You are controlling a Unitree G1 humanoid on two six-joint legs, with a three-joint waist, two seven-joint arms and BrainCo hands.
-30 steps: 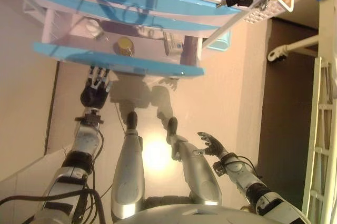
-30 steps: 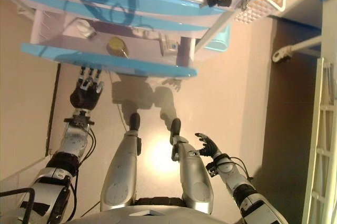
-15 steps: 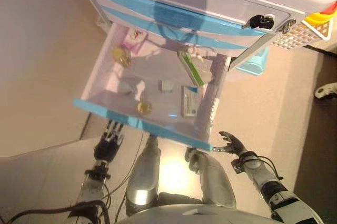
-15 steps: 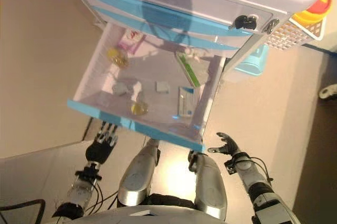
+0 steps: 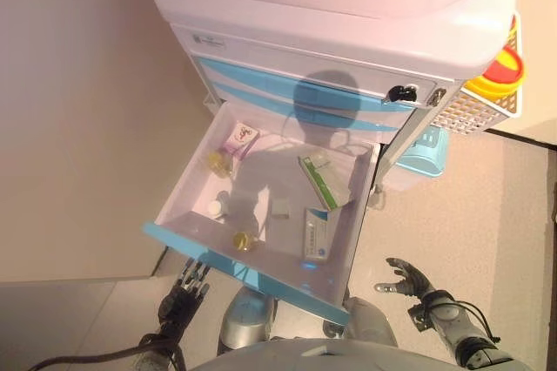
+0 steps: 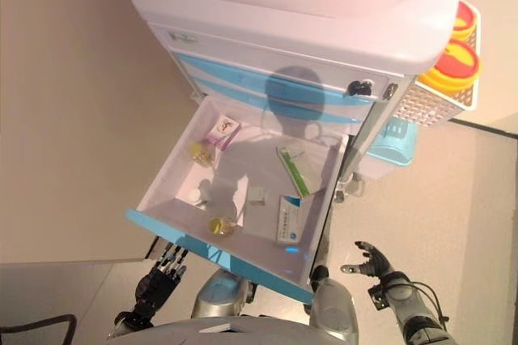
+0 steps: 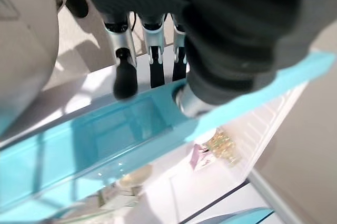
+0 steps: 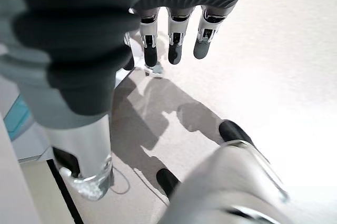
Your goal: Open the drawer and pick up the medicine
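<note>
a white cart (image 5: 348, 5) with pale blue drawer fronts stands on a beige floor (image 5: 487, 214) against a plain tan wall (image 5: 78, 84). on the cart's right side hangs a white perforated basket (image 5: 474, 110) holding a yellow container with a red lid (image 5: 500, 70). a light blue bin (image 5: 426, 146) sits below the basket.

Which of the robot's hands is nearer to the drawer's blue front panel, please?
Left. The left hand sits just under the blue front panel; the right hand hangs off to its side, empty.

drawer (image 5: 252, 279) front hiding left hand (image 5: 181, 294) fingertips, small drawer items (image 6: 217, 226) too tiny to identify
</note>
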